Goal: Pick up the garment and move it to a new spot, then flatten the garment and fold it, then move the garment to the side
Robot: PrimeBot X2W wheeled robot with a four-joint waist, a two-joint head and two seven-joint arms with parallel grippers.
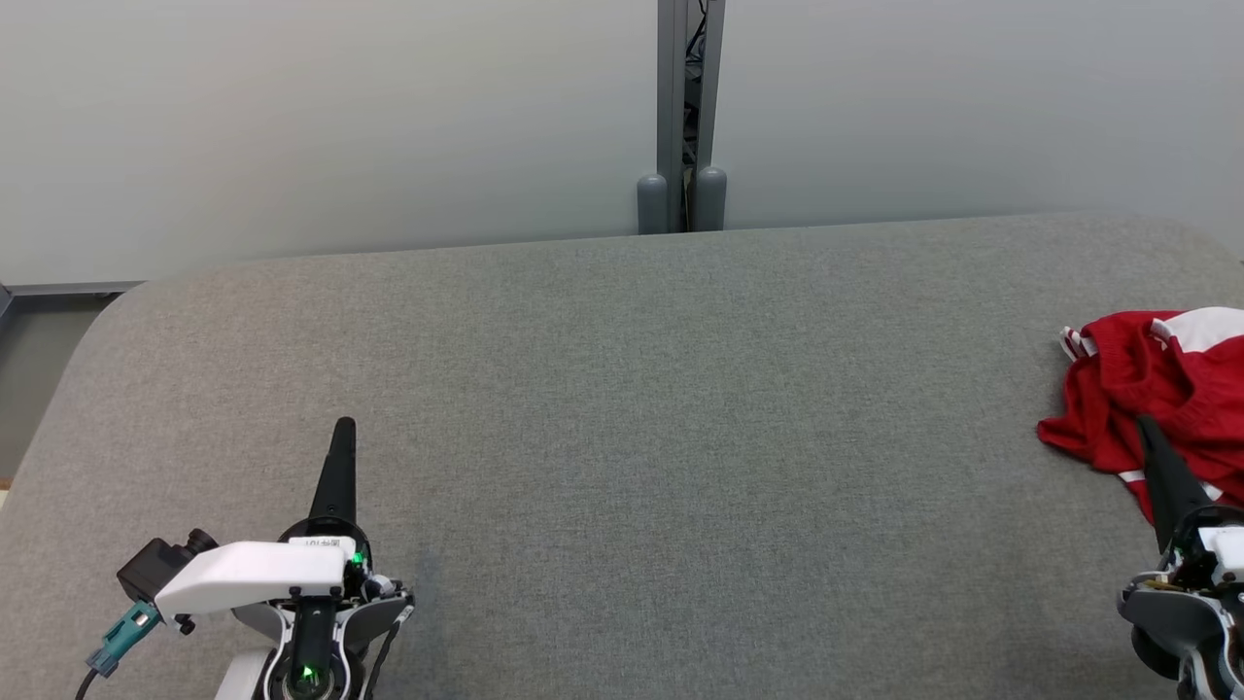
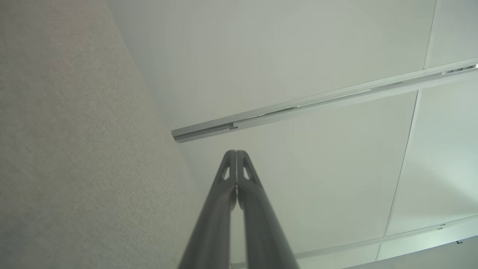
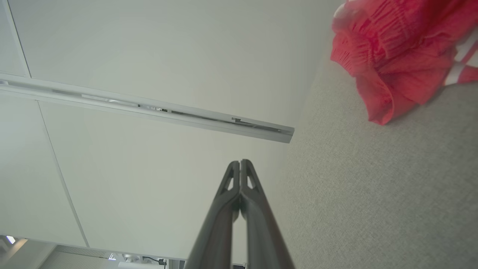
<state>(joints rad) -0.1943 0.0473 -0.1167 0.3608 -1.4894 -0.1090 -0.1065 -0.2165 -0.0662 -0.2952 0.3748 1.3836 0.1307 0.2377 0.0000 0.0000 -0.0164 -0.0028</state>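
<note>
Pick-up not yet begun: left tool (image 1: 344, 426) and right tool (image 1: 1145, 424) both closed, empty; garment (image 1: 1147, 374) bunched at right edge of counter (image 1: 622, 437); next, right tool should open and reach it.

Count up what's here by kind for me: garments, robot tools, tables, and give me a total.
Garments: 1, the red and white garment
Tools: 2, left tool and right tool, both shut
Tables: 1, the grey table
Total: 4
</note>
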